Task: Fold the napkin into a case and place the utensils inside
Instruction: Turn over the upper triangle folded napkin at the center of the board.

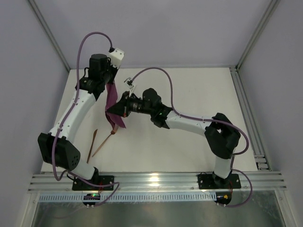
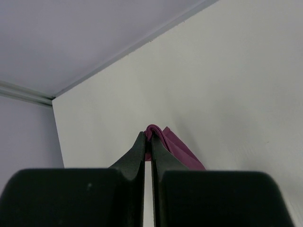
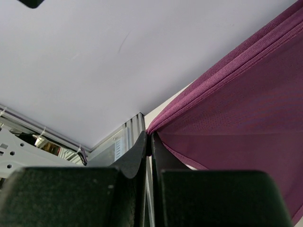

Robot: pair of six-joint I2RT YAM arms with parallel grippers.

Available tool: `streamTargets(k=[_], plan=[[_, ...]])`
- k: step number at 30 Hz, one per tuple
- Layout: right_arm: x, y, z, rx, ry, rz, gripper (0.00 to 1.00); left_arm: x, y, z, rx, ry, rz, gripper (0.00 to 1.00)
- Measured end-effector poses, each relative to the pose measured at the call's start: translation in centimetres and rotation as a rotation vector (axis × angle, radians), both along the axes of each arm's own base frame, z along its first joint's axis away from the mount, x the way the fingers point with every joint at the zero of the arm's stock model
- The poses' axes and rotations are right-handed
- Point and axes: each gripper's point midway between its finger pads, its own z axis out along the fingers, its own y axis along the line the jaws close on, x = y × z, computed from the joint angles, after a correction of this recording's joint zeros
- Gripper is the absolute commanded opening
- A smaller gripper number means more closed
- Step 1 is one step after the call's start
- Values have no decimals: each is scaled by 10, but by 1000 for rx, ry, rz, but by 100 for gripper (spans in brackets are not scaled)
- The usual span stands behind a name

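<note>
On the left of the top view, the left arm rises from its base at the near edge and reaches toward the far left corner of the white table (image 1: 189, 151). The left gripper (image 1: 111, 85) is clamped on the upper end of the napkin (image 1: 113, 106). Its wrist camera confirms this: the two black fingers are pressed together at the left gripper's (image 2: 147, 142) tip, with a small bunched fold of the plum napkin (image 2: 176, 149) caught between them and the rest trailing off to the right.

Just right of that arm's forearm, the utensils (image 1: 98, 145) lie on the table as two slim copper pieces, angled so their far ends lean apart (which one is the fork is too small to tell). The right-hand piece runs up toward the napkin's lowest tip, and whether they touch is unclear.

The napkin itself is lifted off the table, hanging as a narrow gathered strip from the left gripper down to a point above the utensils. It is not folded into a case.

To its right, the right arm stretches across from its base at the near right, and the right gripper (image 1: 110, 112) pinches the cloth's edge about halfway down. In its wrist view the right gripper (image 3: 148, 141) has its fingers closed tight on a corner of the napkin (image 3: 236, 123), which fans out taut toward the upper right.
</note>
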Motion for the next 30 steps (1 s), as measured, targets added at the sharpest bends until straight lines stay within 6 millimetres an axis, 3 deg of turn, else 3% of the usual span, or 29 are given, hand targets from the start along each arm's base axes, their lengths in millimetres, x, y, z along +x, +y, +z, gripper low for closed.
streamTargets(k=[3, 6, 9, 11, 18, 24, 30], plan=[[2, 8, -1, 19, 12, 12, 3, 2, 2, 5, 3, -15, 13, 0], [7, 5, -5, 26, 19, -11, 3, 8, 0, 6, 2, -15, 12, 0], [15, -12, -19, 23, 45, -60, 3, 17, -12, -3, 8, 7, -7, 0], [22, -36, -36, 15, 92, -105, 3, 22, -28, -16, 17, 34, -36, 0], [28, -131, -101, -33, 253, -266, 3, 31, -129, -77, 65, 152, -214, 0], [23, -194, -114, -17, 288, -382, 3, 30, -214, -113, 98, 201, -348, 0], [19, -244, -138, -27, 323, -511, 3, 26, -276, -133, 119, 208, -450, 0]])
